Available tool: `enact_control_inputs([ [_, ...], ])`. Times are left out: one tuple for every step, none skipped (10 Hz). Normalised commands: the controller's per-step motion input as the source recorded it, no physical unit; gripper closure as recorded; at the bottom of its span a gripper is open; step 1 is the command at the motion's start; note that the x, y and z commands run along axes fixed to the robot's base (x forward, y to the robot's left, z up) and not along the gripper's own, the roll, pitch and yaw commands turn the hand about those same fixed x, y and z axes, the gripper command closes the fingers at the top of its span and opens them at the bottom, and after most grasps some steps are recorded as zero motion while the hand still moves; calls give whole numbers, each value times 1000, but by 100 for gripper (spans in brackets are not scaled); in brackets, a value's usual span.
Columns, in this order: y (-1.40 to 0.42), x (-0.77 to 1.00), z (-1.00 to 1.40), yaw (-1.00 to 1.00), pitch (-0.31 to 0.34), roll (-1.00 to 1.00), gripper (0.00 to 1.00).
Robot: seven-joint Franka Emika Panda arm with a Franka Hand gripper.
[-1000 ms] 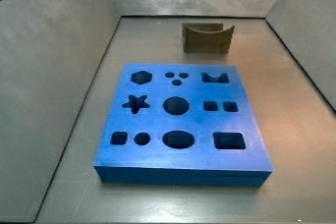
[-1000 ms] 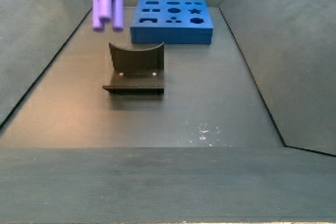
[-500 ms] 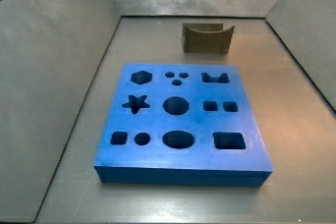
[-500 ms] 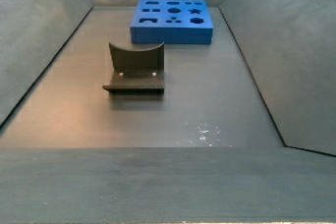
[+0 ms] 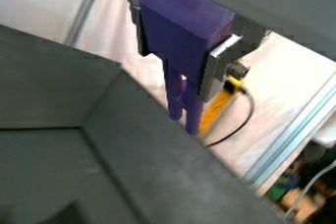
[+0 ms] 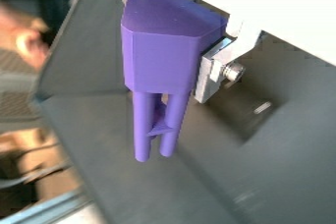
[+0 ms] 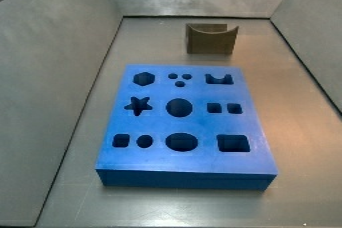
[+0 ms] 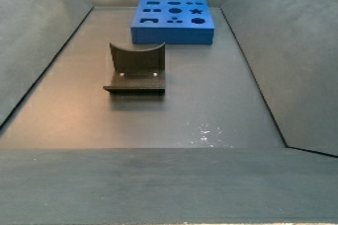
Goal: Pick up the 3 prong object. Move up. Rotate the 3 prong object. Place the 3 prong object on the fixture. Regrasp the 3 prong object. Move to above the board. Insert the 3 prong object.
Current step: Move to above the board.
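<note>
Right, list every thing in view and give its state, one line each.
gripper: shut on the 3 prong object, seen only in the wrist views.
3 prong object: held between the gripper's fingers, prongs pointing away from it.
fixture: on the floor, nothing in its notch.
board: flat on the floor, every hole unfilled.

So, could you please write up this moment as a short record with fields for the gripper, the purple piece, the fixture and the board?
gripper: seen only in both wrist views, out of both side views, shut on the piece
held piece: purple plastic 3 prong object, prongs hanging clear of the bin
fixture: dark olive-brown notched block, nothing resting on it
board: large flat blue block with shaped cut-outs, no piece seated in its holes
task stage: object picked up, not yet on the fixture
</note>
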Motion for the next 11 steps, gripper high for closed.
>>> enact_control_inputs([
  [-1000,-591,11,-150,-12,-1000,100],
  [-1000,-603,6,-148,-20,-1000,100],
  [-1000,-644,13,-149,-46,-1000,100],
  [-1000,-663,12,-148,-55,-1000,100],
  [-1000,-713,13,-146,-77,-1000,100],
  [-1000,-738,17,-146,-88,-1000,100],
  [-1000,-851,27,-143,-138,-1000,100],
  [-1000,-918,31,-138,-162,-1000,100],
  [-567,-684,34,-126,-243,-1000,100],
  [-285,-504,33,-96,-263,-887,100],
  [-76,-359,24,-49,-261,-652,100],
])
